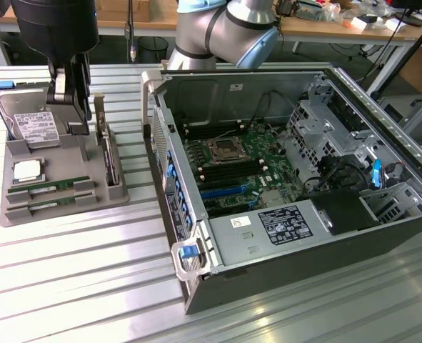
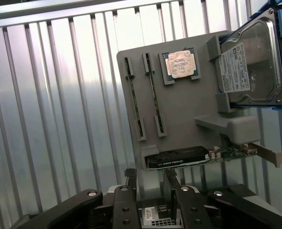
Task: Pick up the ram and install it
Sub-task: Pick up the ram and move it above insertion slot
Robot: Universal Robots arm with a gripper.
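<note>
1 open computer case (image 1: 282, 179) at the exterior view's right. 1 gray tray (image 1: 68, 157) beside it, carrying 1 hard drive (image 1: 32, 121) and 2 ram sticks (image 1: 50, 188): long, thin, green, slotted. Above tray, claw (image 2: 150, 181) part open, gripping nothing.

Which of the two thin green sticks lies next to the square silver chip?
The inner stick, right beside the chip; the other stick lies at the tray's edge.

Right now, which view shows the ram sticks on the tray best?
Exterior view: both ram sticks show green sides in the gray tray. Wrist view gives them edge-on, as thin dark strips.
</note>
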